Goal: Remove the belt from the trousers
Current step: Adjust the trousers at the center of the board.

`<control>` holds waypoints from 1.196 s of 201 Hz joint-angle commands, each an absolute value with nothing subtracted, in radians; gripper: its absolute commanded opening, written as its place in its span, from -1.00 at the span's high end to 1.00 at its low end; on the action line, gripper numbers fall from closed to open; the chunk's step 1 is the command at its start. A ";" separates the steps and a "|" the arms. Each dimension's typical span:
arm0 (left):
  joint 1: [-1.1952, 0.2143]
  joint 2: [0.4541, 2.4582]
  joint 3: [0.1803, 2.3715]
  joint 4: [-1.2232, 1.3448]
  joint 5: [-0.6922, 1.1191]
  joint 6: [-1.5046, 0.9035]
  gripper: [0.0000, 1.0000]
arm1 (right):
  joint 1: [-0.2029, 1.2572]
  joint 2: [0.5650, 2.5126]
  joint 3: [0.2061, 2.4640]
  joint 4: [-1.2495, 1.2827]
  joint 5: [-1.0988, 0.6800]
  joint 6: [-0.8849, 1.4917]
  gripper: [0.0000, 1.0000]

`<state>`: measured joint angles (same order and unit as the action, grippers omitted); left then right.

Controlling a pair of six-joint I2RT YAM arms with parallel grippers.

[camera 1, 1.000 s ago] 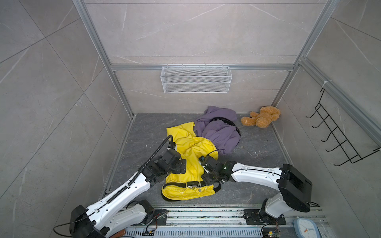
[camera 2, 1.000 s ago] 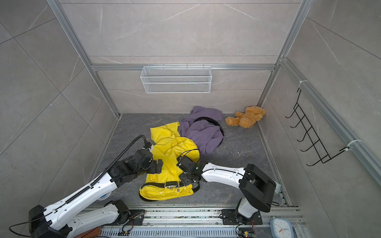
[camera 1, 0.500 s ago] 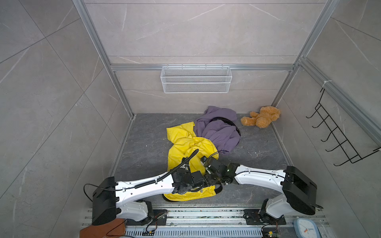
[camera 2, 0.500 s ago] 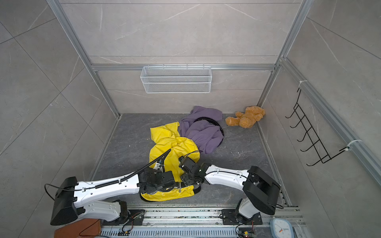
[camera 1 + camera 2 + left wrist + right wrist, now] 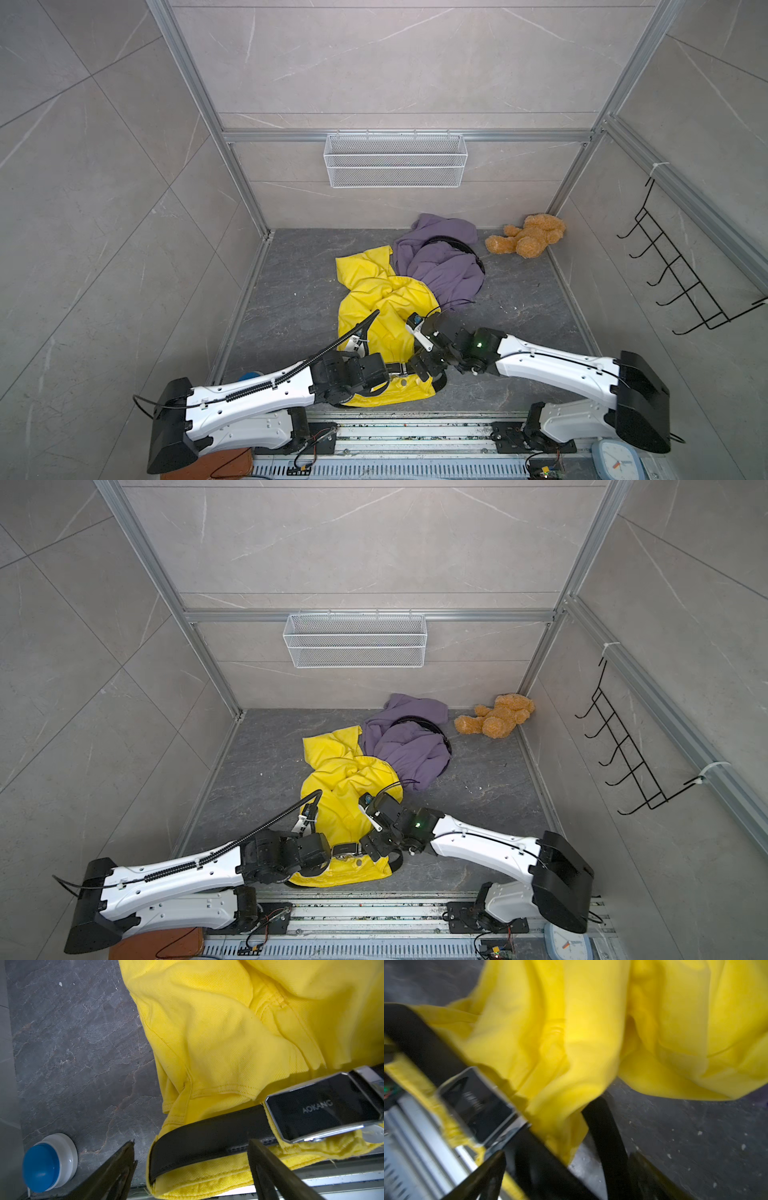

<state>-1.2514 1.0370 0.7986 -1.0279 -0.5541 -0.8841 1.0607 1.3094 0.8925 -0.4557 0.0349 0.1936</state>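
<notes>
Blue button: far L, on dark floor by near rail, apart from trousers.
L gripper: low over waistband's L end, jaws wide. Strap lies betw. fingers; no squeeze seen.
Trousers: yellow, crumpled mid-floor, waist toward near rail, legs toward back wall.
Belt: black, on the trousers, wrapped round waistband; strap runs across betw. both grippers.
Buckle: black face w/ chrome frame, reads AOKANG, lies on waistband just R of L gripper.
R gripper: at waistband's R end, jaws wide. Wrist view blurred; black strap passes betw. fingers, contact can't tell.
Purple garment: behind-R of trousers, touching them.
Teddy: back R corner, on floor.
Hook rack: black wire, on R wall.
</notes>
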 commanded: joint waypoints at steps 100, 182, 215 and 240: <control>-1.255 0.942 0.710 -0.819 -0.514 -0.656 -0.76 | 1.148 1.622 0.890 -0.199 0.483 -0.156 -0.82; -1.139 0.915 0.767 -0.703 -0.481 -0.377 -0.79 | 1.008 1.572 0.815 -0.151 0.423 -0.218 -0.79; -0.899 0.936 0.749 -0.656 -0.154 -0.313 -0.71 | 1.004 1.542 0.780 -0.141 0.441 -0.206 -0.78; -0.885 1.032 0.746 -0.623 -0.056 -0.288 -0.68 | 0.986 1.539 0.761 -0.125 0.476 -0.245 -0.78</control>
